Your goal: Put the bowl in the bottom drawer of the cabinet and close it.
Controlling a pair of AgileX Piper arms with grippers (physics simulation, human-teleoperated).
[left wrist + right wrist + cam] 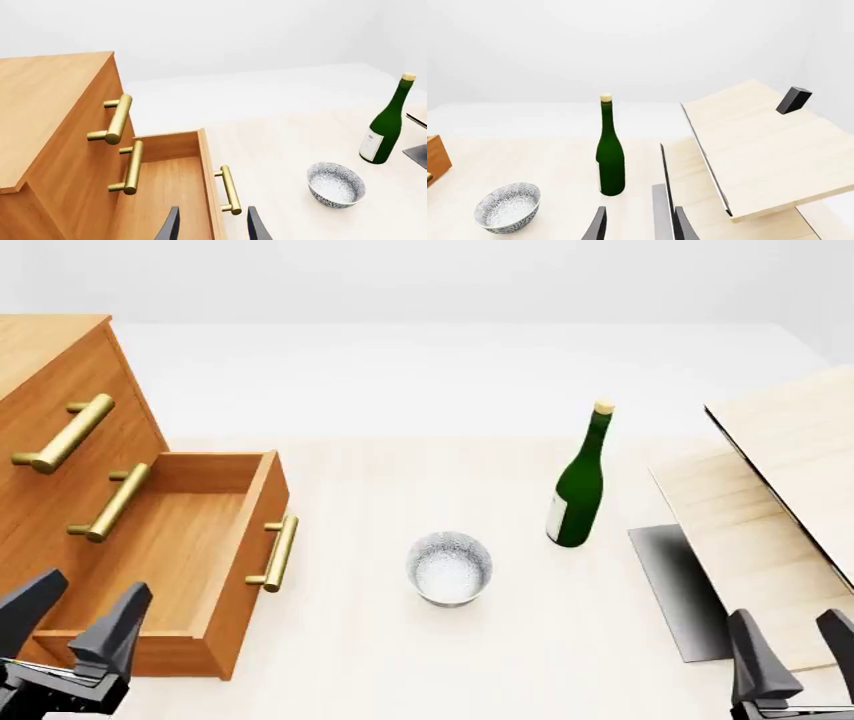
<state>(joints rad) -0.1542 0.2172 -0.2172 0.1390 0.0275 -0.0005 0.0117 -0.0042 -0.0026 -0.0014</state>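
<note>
Three drawers front the cabinet (pixel 54 370), which stands at the left edge of the bench (pixel 400 660). The bottom drawer (pixel 187 540) is pulled out toward the bench's middle, its honey-brown box bare inside, and its brass handle (pixel 278 553) faces the bowl. The two upper drawers sit flush, each with its own brass bar.

The bowl (pixel 450 567) stands upright on the bench near its centre, outside the drawer and a short way off its front, touching neither set of fingers. Its glaze is white-grey and speckled; in the left wrist view the bowl (pixel 335 184) shows a patterned outer wall. A green bottle (pixel 578 490) stands upright beyond the bowl, toward the far right, apart from it, with a pale label and a cork-coloured top.

At the right edge lie pale wooden boards (pixel 787 490), tilted and overlapping, with a grey panel (pixel 674 580) flat beneath them.

The left gripper (pixel 74 615) hangs at the near left corner, over the near end of the open drawer, its dark fingers (pixel 120 625) spread and holding nothing. The right gripper (pixel 794 640) hangs at the near right corner, over the boards, with its fingers (pixel 750 650) likewise spread and empty. In the right wrist view the bowl (pixel 507 207) and the bottle (pixel 610 160) stand ahead of that gripper (pixel 639 225), well apart from it.
</note>
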